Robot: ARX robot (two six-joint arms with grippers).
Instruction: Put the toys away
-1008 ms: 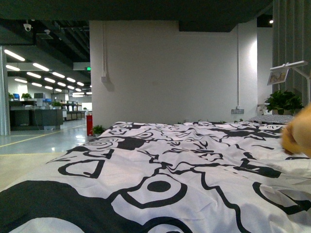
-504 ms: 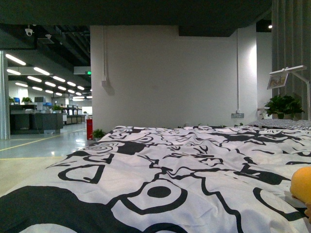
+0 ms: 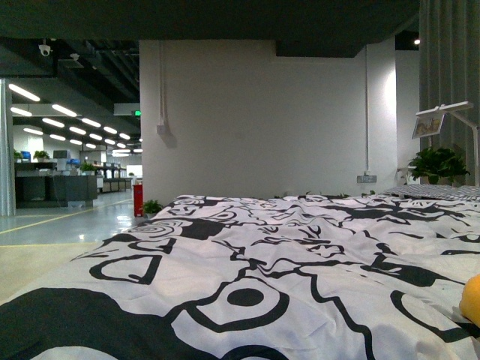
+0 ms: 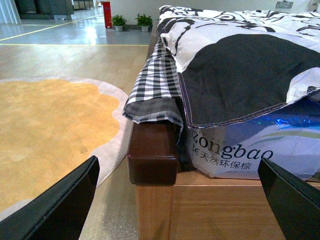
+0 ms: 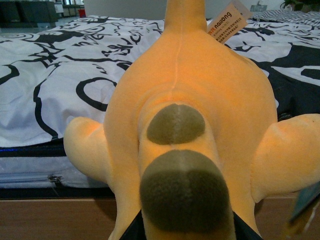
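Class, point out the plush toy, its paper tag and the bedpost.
plush toy [image 5: 185, 75]: right wrist view, orange back.
paper tag [image 5: 228, 21]: right wrist view, printed face.
bedpost [image 4: 152, 152]: left wrist view, dark cap.

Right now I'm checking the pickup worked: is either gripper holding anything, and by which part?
The right gripper holds the orange plush toy by its brown-tipped near end; the left gripper is open, empty.

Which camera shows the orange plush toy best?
The right wrist view: the toy fills the picture. The front view catches only an orange sliver at its right edge; the left wrist view shows none of it.
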